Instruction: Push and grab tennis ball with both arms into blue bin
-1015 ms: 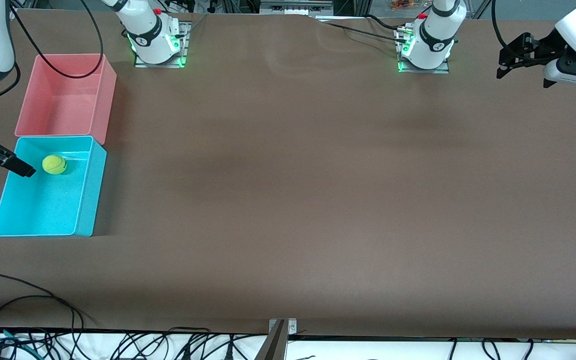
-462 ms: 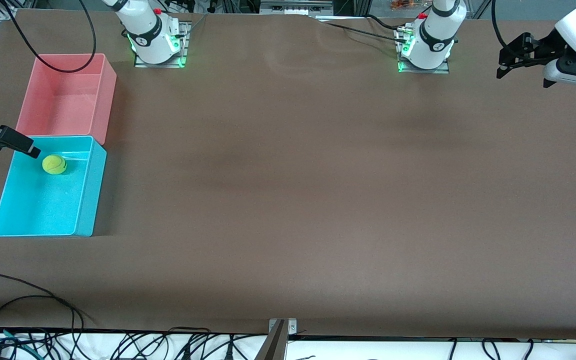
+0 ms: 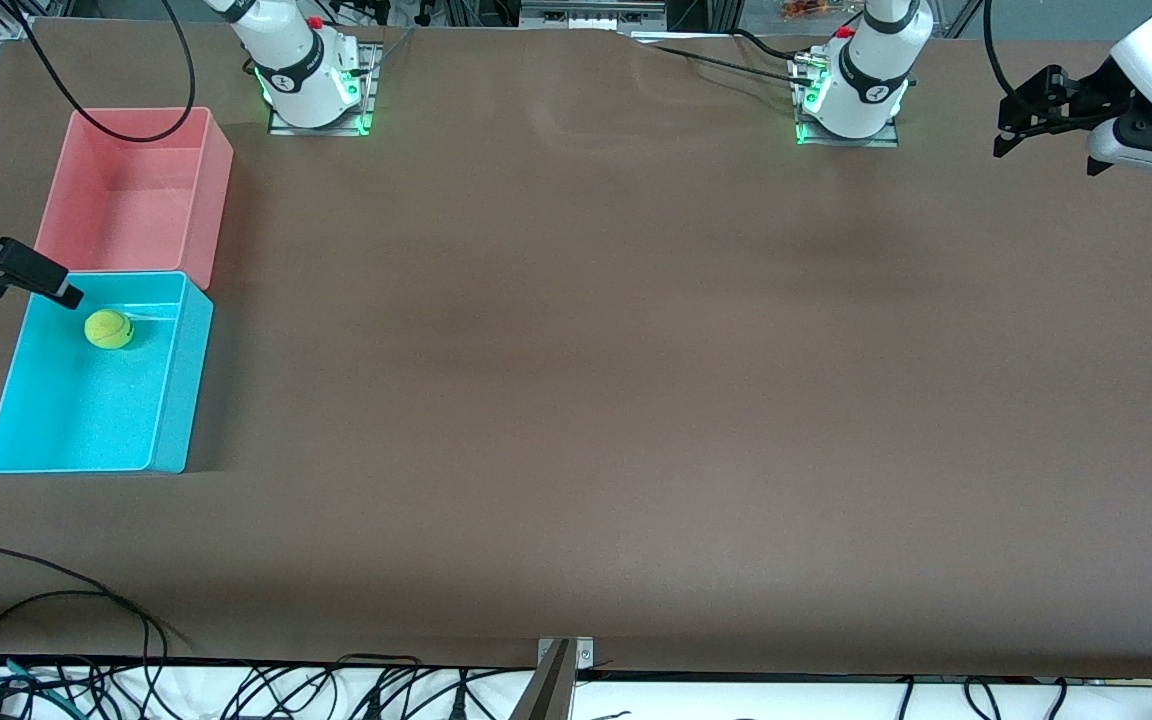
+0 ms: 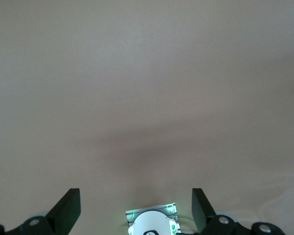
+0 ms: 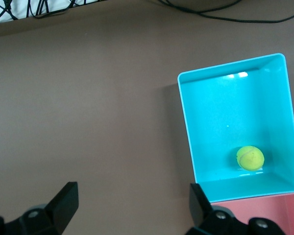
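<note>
Ball: the small fuzzy yellow-green tennis ball lies on the speckled floor of the rectangular cyan plastic blue bin, in the end next to the matching pink plastic bin. I judge the task as good as done.
My right gripper: its fingers are spread wide with nothing between them; it hangs over the bare brown table just outside the blue bin's wall at the right arm's end.
My left gripper: spread and empty, held high over the table at the left arm's end, waiting.
Risk, clipping: one right finger shows just above the bin's corner in the front view; if I swing away low, I could catch the thin wall and drag or tip the bin.
Risk, ball: a jolted bin could roll the ball about, though the walls look tall enough to keep it in.
Hedge: the front view cuts my right gripper at its edge, so its height over the rim is unclear.
</note>
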Robot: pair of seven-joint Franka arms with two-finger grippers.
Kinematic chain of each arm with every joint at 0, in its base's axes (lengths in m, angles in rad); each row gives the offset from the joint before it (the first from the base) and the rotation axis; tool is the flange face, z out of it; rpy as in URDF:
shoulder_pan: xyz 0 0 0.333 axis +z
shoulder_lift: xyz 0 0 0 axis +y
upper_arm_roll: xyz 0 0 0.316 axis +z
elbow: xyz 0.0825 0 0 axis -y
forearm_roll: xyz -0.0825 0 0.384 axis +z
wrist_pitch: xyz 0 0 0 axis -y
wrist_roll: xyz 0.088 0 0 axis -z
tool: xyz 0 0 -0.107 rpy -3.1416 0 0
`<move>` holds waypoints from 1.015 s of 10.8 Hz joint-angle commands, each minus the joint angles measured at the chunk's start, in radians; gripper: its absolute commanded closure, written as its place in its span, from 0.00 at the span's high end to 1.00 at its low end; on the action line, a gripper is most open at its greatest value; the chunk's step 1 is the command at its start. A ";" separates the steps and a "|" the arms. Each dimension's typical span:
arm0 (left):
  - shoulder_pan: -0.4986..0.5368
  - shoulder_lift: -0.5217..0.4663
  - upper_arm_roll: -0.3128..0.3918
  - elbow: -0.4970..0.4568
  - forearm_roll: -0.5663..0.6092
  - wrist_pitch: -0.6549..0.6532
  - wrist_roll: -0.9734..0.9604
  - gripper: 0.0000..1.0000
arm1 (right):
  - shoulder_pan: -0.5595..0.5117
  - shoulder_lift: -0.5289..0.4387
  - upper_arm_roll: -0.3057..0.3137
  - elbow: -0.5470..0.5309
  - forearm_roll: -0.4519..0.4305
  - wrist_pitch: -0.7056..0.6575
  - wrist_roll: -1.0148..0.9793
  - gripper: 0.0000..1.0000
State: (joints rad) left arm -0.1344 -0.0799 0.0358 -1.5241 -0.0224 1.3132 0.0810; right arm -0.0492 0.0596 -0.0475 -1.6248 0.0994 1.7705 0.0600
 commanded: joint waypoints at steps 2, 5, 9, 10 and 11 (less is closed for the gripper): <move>0.001 0.006 -0.001 0.022 -0.002 -0.020 -0.012 1.00 | -0.061 -0.009 0.057 0.000 -0.039 -0.023 -0.016 1.00; 0.001 0.006 -0.001 0.022 -0.002 -0.020 -0.012 1.00 | -0.060 -0.009 0.061 -0.004 -0.096 -0.042 -0.011 1.00; 0.001 0.006 -0.001 0.022 -0.002 -0.020 -0.012 1.00 | -0.060 -0.010 0.069 -0.004 -0.096 -0.048 -0.011 1.00; 0.001 0.006 -0.001 0.022 -0.002 -0.020 -0.012 1.00 | -0.060 -0.009 0.078 -0.004 -0.096 -0.048 -0.011 1.00; 0.001 0.006 0.001 0.022 -0.002 -0.020 -0.012 1.00 | -0.061 -0.010 0.078 -0.003 -0.095 -0.048 -0.011 1.00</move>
State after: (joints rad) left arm -0.1344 -0.0799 0.0358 -1.5241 -0.0224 1.3132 0.0808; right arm -0.0898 0.0599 0.0043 -1.6272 0.0173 1.7366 0.0591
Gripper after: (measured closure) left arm 0.000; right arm 0.000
